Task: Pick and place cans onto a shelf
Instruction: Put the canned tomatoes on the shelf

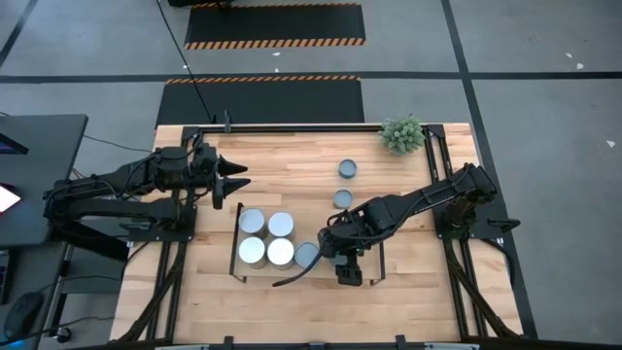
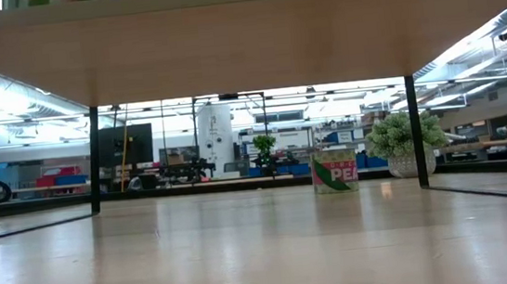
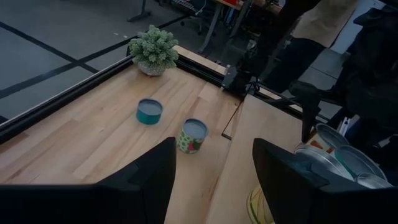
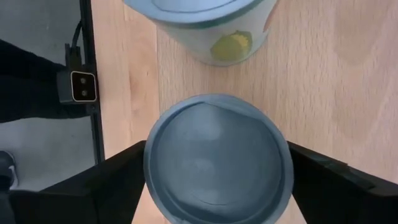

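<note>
Four pale cans stand upright in a square on the shelf. Beside them on the shelf is a bluish-grey can, also. My right gripper points down over it, one finger at each side of its round top. A teal can and a can with a printed label stand on the table beyond the shelf. My left gripper hangs open at the table's left, holding nothing. My right gripper comes from above with its fingers close against the two sides of the bluish-grey can's rim. I cannot tell whether they touch it. The can stands upright on the shelf.
A small green plant sits at the table's far right corner. The labelled can and the plant show under the shelf board in the low view. A person stands beyond the table. Bare shelf lies right of the cans.
</note>
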